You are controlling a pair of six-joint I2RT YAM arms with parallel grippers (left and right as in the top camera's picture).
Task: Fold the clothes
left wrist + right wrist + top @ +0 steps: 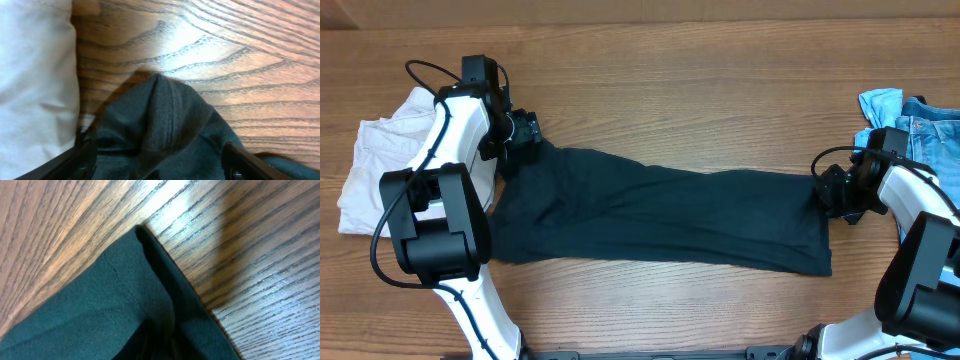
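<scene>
The clothes (660, 215), a dark navy T-shirt, lie in a long band across the wooden table from upper left to lower right. My left gripper (525, 135) is at the band's upper left corner. In the left wrist view that gripper (160, 167) stands open, its fingers (85, 160) wide apart over a raised ridge of the shirt (165, 115). My right gripper (830, 190) is at the band's right end. In the right wrist view the shirt (100, 310) puckers into a pinch at my right gripper (167, 350), whose fingers are hidden by the fabric.
Cream-white shorts (380, 170) lie at the left edge, just beside the shirt's corner (30, 75). Blue denim jeans (920, 115) are bunched at the far right, behind the right arm. Bare wood (700, 80) runs along the back of the table.
</scene>
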